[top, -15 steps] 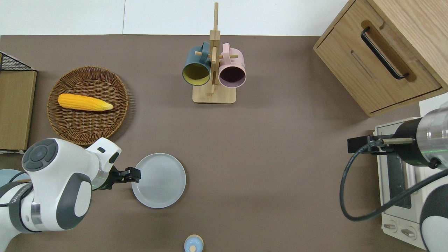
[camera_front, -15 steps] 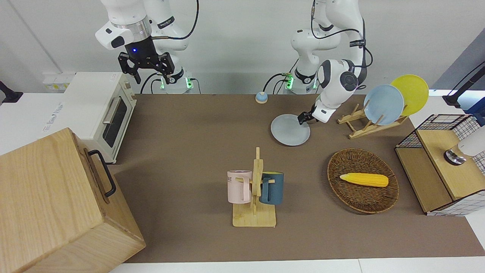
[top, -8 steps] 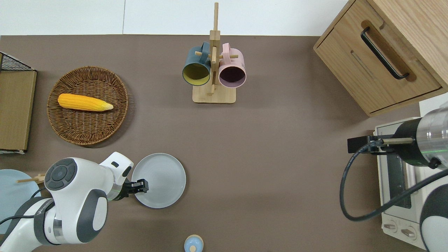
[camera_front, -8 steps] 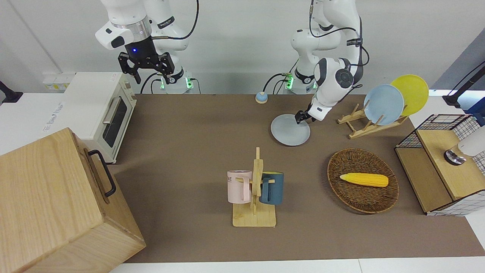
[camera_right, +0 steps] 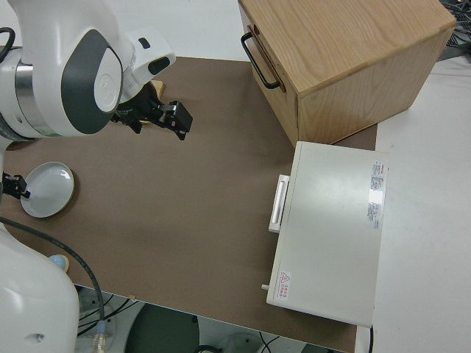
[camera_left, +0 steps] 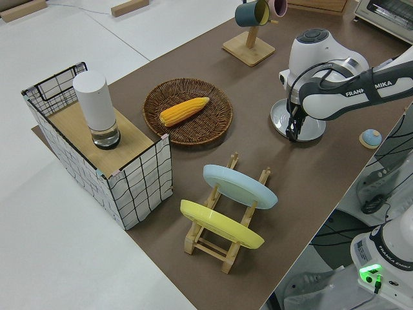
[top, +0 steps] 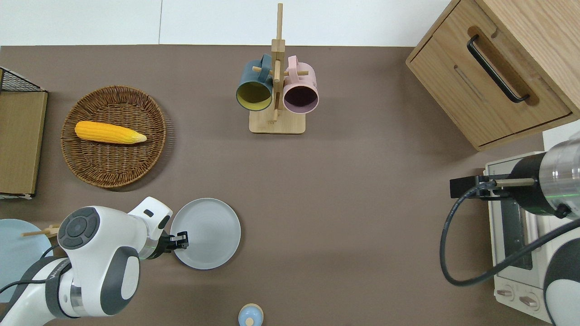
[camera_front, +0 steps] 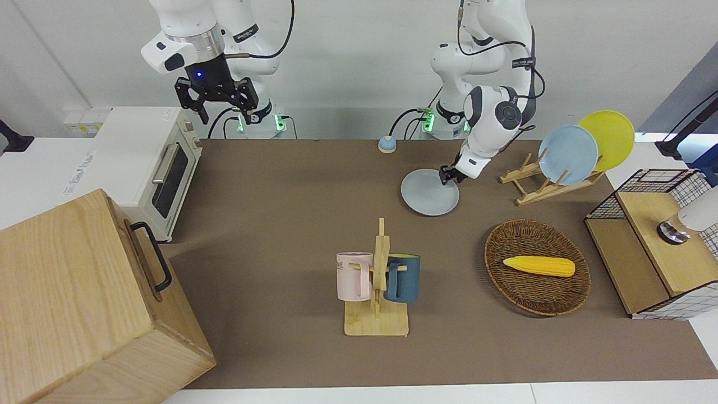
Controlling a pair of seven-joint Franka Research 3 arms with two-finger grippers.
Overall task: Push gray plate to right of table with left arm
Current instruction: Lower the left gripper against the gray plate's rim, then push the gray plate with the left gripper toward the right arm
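The gray plate [camera_front: 427, 195] lies flat on the brown table [camera_front: 280, 191], toward the left arm's end and nearer to the robots than the mug rack; it also shows in the overhead view [top: 210, 231], the left side view [camera_left: 311, 128] and the right side view [camera_right: 48, 190]. My left gripper [camera_front: 447, 174] is shut and low at the plate's rim on the side toward the left arm's end [top: 183, 239]. I cannot tell whether it touches the rim. My right gripper [camera_front: 216, 104] is parked and open.
A mug rack [top: 276, 81] with two mugs, a wicker basket [top: 113, 163] holding corn, a plate rack [camera_front: 538, 188] with light-blue and yellow plates, a small blue knob [top: 250, 315], a wire-frame box [camera_front: 645, 247], a toaster oven [camera_front: 151, 163] and a wooden box [camera_front: 84, 303].
The left arm swung toward the robots and its gripper moved along the plate's rim, then eased back slightly. The gray plate has not moved. The right arm is still.
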